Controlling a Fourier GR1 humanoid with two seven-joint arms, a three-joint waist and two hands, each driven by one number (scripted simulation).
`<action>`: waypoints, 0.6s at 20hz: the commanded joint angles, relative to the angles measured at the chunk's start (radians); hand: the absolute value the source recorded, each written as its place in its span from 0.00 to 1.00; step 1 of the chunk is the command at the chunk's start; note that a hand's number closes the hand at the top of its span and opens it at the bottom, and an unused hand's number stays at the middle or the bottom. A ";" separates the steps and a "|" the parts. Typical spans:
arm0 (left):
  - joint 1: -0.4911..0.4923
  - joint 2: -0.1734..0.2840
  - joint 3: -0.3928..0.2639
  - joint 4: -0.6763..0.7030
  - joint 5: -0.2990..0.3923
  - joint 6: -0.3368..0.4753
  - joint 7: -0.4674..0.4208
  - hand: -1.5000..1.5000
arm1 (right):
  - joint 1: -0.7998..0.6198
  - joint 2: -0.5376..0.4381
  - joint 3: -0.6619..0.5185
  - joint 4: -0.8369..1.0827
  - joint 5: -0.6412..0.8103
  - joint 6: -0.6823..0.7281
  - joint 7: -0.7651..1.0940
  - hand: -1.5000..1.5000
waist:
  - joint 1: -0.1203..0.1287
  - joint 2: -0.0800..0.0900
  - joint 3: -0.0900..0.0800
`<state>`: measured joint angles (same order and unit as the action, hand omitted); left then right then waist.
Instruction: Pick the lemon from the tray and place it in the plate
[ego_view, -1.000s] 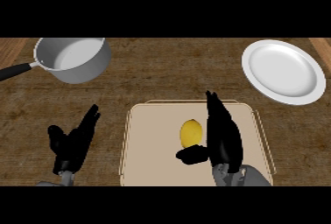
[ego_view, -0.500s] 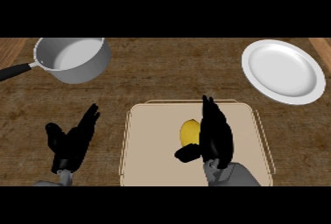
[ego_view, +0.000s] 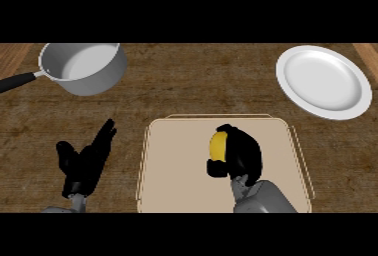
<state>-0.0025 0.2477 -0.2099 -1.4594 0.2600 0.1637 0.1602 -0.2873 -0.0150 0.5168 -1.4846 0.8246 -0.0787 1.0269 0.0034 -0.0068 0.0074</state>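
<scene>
Lemon (ego_view: 218, 145): lies on the tray (ego_view: 177, 170), near the tray's middle, long axis running away from you. Only its left flank shows yellow; the rest is hidden.

Right robot hand (ego_view: 240, 152): over the lemon on the tray, fingers curled across its top and right side, thumb tucked against its near-left end. You have it wrapped. Whether it is lifted off the tray cannot be told from this view.

Left robot hand (ego_view: 85, 162): just left of the tray, over the bench (ego_view: 184, 100), fingers straight and up, holding nothing. Resting.

Handling, judged: expect a light, fairly stiff fruit with a waxy, rounded skin, so it may roll or squirt out endwise if pinched at the tips. Take hold across the widest middle, fingers one side, thumb opposite, as you nearly have now. Not fragile; no need for caution on set-down beyond rolling.

Plate (ego_view: 323, 82): beyond the tray and to its right, well apart. Pot (ego_view: 83, 67): beyond the tray to its left, out of the path.
</scene>
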 joint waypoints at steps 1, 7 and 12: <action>0.005 -0.030 0.007 0.098 -0.017 -0.017 -0.033 0.50 | -0.054 0.013 -0.029 0.078 0.020 0.045 -0.010 1.00 | -0.001 0.008 -0.008; 0.035 -0.056 -0.014 0.003 -0.062 0.017 0.027 0.50 | 0.018 0.012 0.017 -0.005 0.113 0.044 0.017 1.00 | -0.003 0.006 -0.007; 0.010 -0.065 -0.037 0.014 -0.055 -0.009 0.033 0.50 | -0.298 0.014 -0.079 0.295 0.126 -0.084 0.149 1.00 | 0.045 0.020 -0.007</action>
<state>0.0019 0.2097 -0.2082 -1.4765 0.2179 0.1578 0.1740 -0.4243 -0.0107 0.4936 -1.3592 0.9330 -0.0755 1.0461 0.0178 -0.0033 0.0073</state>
